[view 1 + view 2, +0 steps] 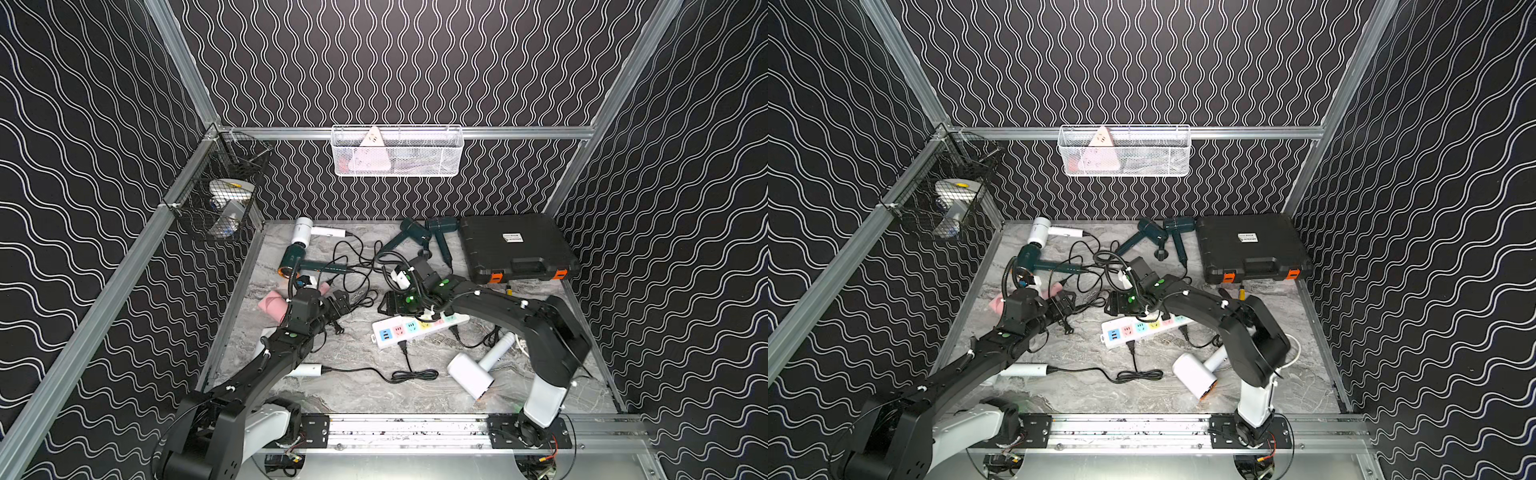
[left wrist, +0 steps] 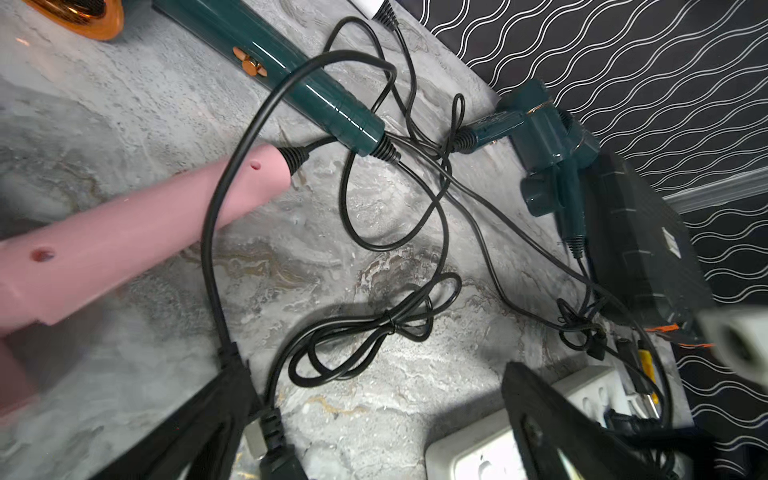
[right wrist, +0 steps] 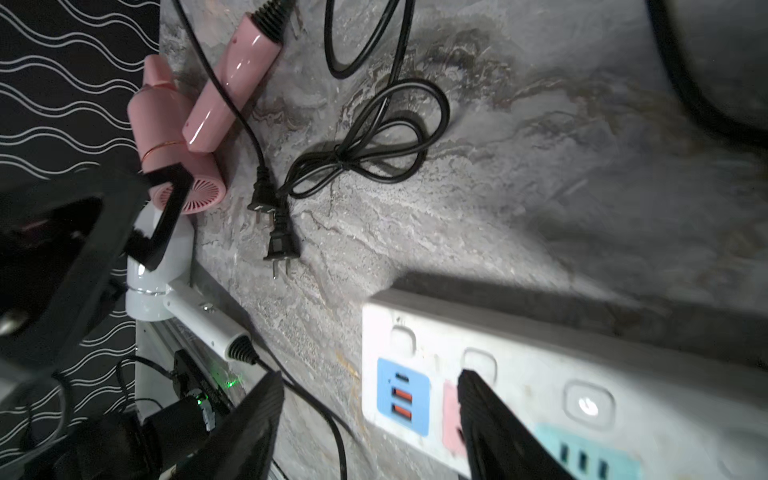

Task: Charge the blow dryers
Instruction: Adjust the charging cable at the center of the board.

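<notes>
Jaws on the left gripper point(image 2: 372, 361) stand wide apart with nothing clamped; a tied coil of black cord point(image 2: 374, 328) lies on the bench point(image 1: 353, 399) beneath them. On the right gripper point(image 3: 370, 374) the jaws are also apart and empty, poised over the blue end of the white power strip point(image 1: 419, 328), which lies about mid-bench. Two loose black plugs point(image 3: 282, 245) rest on the marble between the two grippers.

Seven T-shaped blow dryers with black cords lie flat on the bench:
- The pink dryer point(image 3: 166, 124) is at 9 o'clock by the bench edge, its finned rear grille showing in the right wrist view.
- A white dryer point(image 1: 302, 230) lies at 11 o'clock.
- The copper-ringed teal dryer point(image 1: 293, 259) is just nearer than that one, at 10 o'clock.
- Two plain teal dryers point(image 1: 409, 237) point(image 1: 440, 226) touch each other at 12 o'clock.
- Another white dryer point(image 1: 469, 374) sits at 5 o'clock.
- A third white dryer point(image 1: 307, 370) lies at 8 o'clock, mostly hidden under the left arm.

Their cords tangle across the middle.

At 2 o'clock stands a closed black case point(image 1: 515, 249) with orange latches. A white wire basket point(image 1: 436, 166) hangs on the back rail and holds a white-and-pink triangular thing that I cannot identify. A black mesh basket point(image 1: 195, 224) hangs in the 10 o'clock corner, holding a white round object with a yellow spot.
</notes>
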